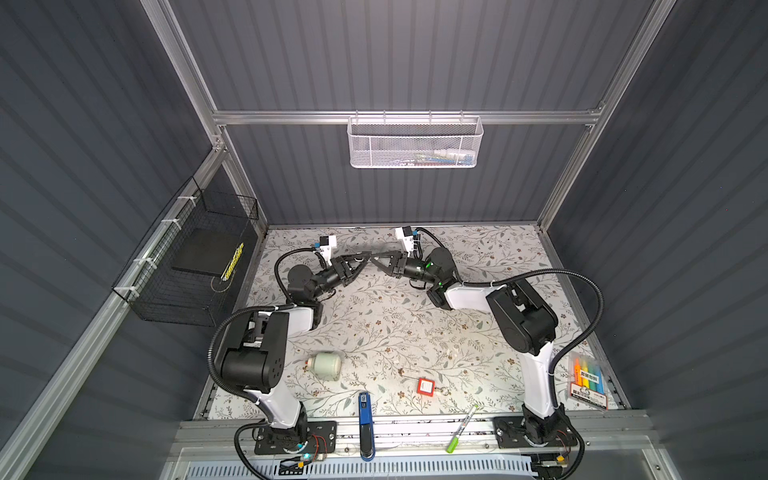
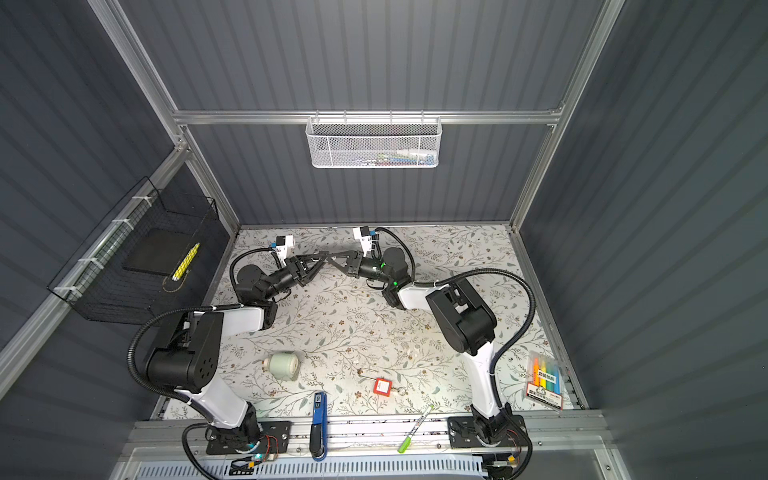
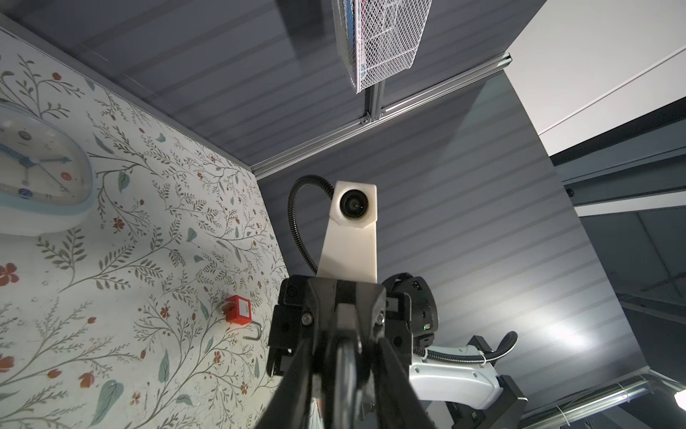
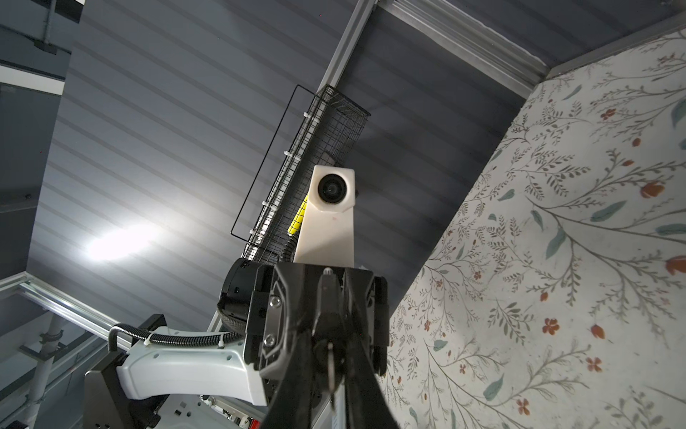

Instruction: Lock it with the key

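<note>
In both top views, the left end effector (image 1: 365, 261) and the right end effector (image 1: 378, 262) are meeting tip to tip above the far part of the floral bench (image 1: 395, 324), probably for a handover. Whatever is sitting between them is too small to make out. The red padlock (image 1: 425, 386) is lying near the front edge, well apart from both.

In the left wrist view, the left fingers (image 3: 295, 379) are standing slightly apart around something thin and metallic, and it is unclear whether they are touching it. The padlock's shackle (image 3: 254, 334) is sticking out open.

In the right wrist view, the right fingers (image 4: 297, 386) are pinching narrowly on what looks like the key (image 4: 330, 366), with its far end hiding behind the facing end effector.
</note>
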Robot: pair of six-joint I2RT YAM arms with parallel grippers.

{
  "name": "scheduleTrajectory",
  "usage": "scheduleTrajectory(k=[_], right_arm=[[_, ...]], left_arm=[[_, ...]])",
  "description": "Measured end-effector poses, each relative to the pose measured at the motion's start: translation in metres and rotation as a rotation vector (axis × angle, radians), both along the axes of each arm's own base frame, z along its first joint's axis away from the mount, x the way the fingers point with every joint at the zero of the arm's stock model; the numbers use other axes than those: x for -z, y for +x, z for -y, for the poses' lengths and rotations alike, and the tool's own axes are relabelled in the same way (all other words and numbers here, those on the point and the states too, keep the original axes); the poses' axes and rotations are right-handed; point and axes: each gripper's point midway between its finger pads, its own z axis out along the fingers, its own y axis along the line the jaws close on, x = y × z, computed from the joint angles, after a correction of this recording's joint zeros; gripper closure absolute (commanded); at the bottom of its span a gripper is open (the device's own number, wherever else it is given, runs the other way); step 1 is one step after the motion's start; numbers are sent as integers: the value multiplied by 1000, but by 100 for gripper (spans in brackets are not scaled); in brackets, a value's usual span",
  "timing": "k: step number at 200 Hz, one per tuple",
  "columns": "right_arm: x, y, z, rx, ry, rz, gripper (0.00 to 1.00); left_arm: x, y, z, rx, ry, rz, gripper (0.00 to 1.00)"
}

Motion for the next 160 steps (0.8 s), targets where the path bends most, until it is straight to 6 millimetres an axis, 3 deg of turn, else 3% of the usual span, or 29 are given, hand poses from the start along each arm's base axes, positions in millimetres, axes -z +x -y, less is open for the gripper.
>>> scheduleTrajectory(k=[34, 49, 138, 160], right_arm=[[0, 0, 0, 2, -6, 1, 100], [2, 1, 0, 3, -10, 0, 100], [-6, -1, 2, 1, 1, 16, 100], [-7, -2, 3, 2, 1, 19, 100]], left_arm=[[-5, -2, 0, -6, 17, 25, 58], [-5, -2, 0, -6, 17, 25, 57], [-8, -2, -1, -3, -14, 13, 79], [-8, -1, -1, 0, -26, 15, 77]])
